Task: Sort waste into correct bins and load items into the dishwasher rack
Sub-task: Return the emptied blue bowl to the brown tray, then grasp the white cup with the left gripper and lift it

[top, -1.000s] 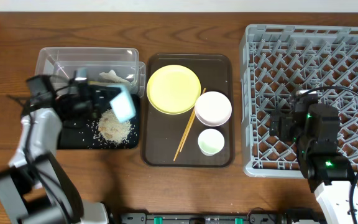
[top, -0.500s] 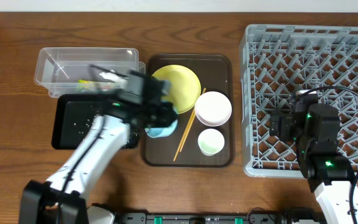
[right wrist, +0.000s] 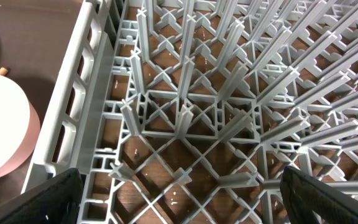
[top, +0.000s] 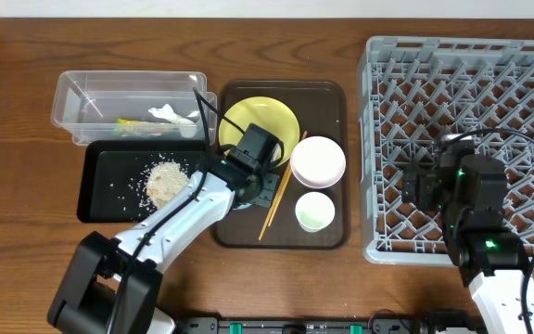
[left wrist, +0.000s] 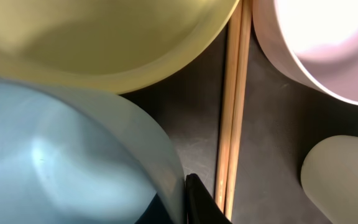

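Observation:
My left gripper (top: 251, 181) (left wrist: 190, 200) is low over the dark brown serving tray (top: 327, 237) and shut on the rim of the light-blue bowl (left wrist: 61, 155), just in front of the yellow plate (top: 260, 121) (left wrist: 104, 37). The arm hides the bowl from overhead. Chopsticks (top: 274, 206) (left wrist: 232, 112) lie right of the bowl. The white bowl (top: 318, 160) (left wrist: 328, 43) and the pale cup (top: 315, 211) (left wrist: 347, 177) sit further right. Rice grains (top: 163, 178) lie in the black tray (top: 100, 199). Tissue (top: 170, 115) and wrapper (top: 133, 122) are in the clear tub (top: 72, 97). My right gripper (top: 452, 186) (right wrist: 179, 205) hangs open over the grey rack (top: 471, 65) (right wrist: 185, 124).
The rack's left wall (right wrist: 73, 118) stands between my right gripper and the serving tray. Upright pegs fill the rack floor. Bare wooden table (top: 17, 56) surrounds the tub, the trays and the rack.
My left arm swung right from above the black tray to the serving tray, carrying the light-blue bowl, and came down beside the yellow plate. The right arm has not moved.

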